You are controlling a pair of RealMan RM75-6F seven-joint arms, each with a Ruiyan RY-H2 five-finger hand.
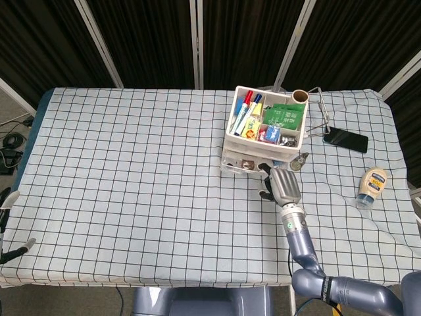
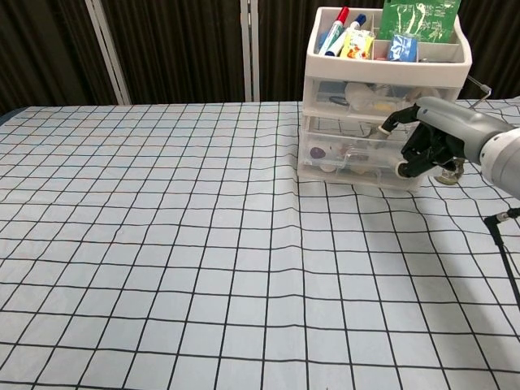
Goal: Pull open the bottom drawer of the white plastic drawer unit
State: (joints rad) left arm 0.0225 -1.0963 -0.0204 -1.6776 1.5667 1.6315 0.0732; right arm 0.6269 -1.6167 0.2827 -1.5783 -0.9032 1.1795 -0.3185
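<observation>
One white plastic drawer unit (image 1: 263, 141), stacked drawers under an open top tray of markers and packets, stands toward the far right part of the counter (image 1: 131, 197), its drawer fronts facing the near edge so an arm reaching from that side can pull straight back.

One bottom drawer (image 2: 357, 166), clear-fronted with small oddments showing through; it appears to jut slightly from the unit's base in the head view, though how far it is out I cannot say for sure.

One right hand (image 2: 426, 146), set against the right end of the lower drawer fronts, fingers curled inward as if hooked on the drawer's lip (the contact itself is hidden behind the hand, so a true grip cannot be confirmed). The hooked posture suits a pull toward the near edge.

One left hand (image 1: 8, 227), low off the near left corner, barely in view; fingers look spread, holding nothing.

Sundries by the far right corner: black phone (image 1: 345, 139), squeeze bottle (image 1: 371, 185).
</observation>
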